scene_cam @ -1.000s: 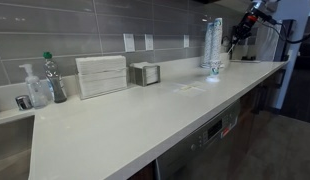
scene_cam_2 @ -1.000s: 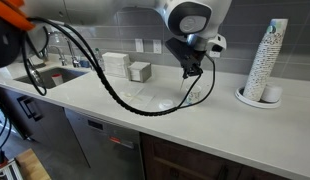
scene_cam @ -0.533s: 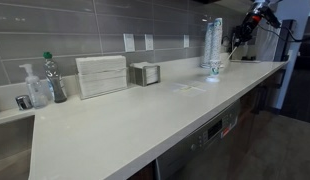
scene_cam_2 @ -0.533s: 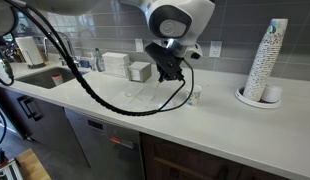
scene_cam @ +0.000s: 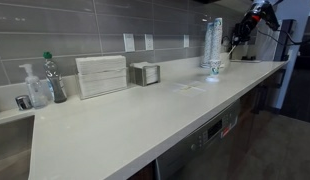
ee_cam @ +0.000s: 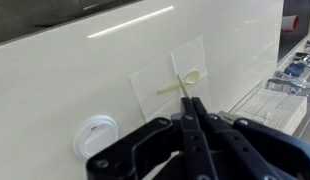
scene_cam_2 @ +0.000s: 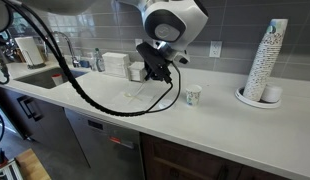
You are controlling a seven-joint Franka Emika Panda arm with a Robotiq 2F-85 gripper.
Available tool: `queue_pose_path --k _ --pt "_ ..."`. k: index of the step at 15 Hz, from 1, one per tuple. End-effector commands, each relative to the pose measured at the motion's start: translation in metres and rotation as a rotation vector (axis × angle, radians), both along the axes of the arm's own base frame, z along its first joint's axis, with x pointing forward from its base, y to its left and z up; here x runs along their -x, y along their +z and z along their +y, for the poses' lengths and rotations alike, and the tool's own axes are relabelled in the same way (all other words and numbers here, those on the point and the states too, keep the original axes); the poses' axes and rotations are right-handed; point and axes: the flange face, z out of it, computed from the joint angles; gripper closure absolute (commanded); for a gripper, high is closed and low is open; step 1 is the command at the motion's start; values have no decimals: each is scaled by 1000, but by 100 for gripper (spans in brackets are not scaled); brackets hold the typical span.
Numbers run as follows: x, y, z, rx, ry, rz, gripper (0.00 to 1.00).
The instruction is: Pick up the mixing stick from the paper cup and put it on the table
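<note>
**Item: plastic spoon (ee_cam: 183,82).** Pale, slim, with a rounded spoon-like end. It lies flat on the table (ee_cam: 65,70), well apart from the paper cup (ee_cam: 95,133) and outside it. It rests on a thin, creased rectangular sheet.

**Item: paper cup.** Short, whitish, upright. From above, in the wrist view, no stick shows in it. In an exterior view the cup (scene_cam_2: 193,95) stands alone.

**Item: pincer (ee_cam: 192,108).** The jaws are clenched together with a thin stick between them, and it hangs above the table on the spoon's side of the cup. In an exterior view the pincer (scene_cam_2: 155,72) sits clear of the cup, over the sheet.

**Task status (judged).** The stick is out of the cup and still held in the pincer, so the main work does not look done. More than pulling the arm clear appears to remain.

**Item: column of stacked cups (scene_cam_2: 267,55).** It stands on the far side of the cup from the pincer.

**Markings.** Dark print shows on the stacked cups, too small to read. No brand, label or writing is legible on the cup, the stick or the table.
</note>
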Motion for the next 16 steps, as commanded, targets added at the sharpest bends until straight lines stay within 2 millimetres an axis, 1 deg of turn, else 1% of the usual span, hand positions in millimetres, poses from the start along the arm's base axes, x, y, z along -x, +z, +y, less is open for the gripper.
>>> queue_pose_path --k 1,2,4,6,10,12,14,16 --pt "0 1 -1 0 1 0 97" --pt "0 1 -1 0 1 0 99" --pt "-26 -4 16 -35 23 -27 99" --pt "-44 -10 36 -77 59 -36 99" --pt "-90 -39 79 -190 122 -34 99" --pt "-106 -55 96 -259 150 -26 99" --pt "-119 -73 107 -341 171 -12 99" --pt "-131 -88 111 -383 165 -14 99"
